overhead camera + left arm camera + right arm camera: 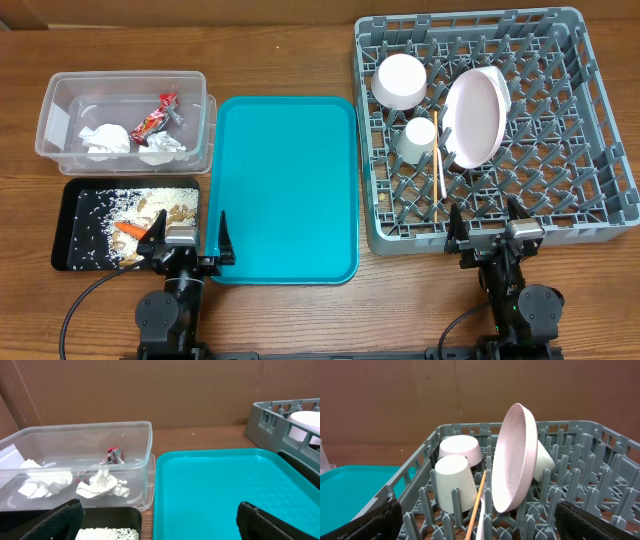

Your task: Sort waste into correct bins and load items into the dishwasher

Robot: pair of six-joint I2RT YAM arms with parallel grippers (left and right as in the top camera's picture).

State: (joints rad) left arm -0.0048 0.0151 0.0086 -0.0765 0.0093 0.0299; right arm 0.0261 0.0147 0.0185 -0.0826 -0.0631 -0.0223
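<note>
The clear tub [50, 95] holds crumpled napkins [105, 138] and a red wrapper [155, 115]. In front of it, the black tray [75, 200] carries rice [110, 205], nuts [165, 210] and a carrot piece [130, 230]. The grey dish rack [470, 17] holds the bowl [400, 80], cup [420, 140], plate [475, 115] on edge, and chopstick [438, 160]; a white fork [481, 525] lies beside the chopstick [477, 500]. My left gripper [190, 240] is open, straddling the black tray's and teal tray's near corners. My right gripper [488, 232] is open at the rack's front edge. Both are empty.
A large teal tray [285, 170] lies bare between the bins and the rack. In the left wrist view the tub wall [145, 450] is ahead to the left and the rack's corner [265, 420] at far right. A brown cardboard wall stands behind the table.
</note>
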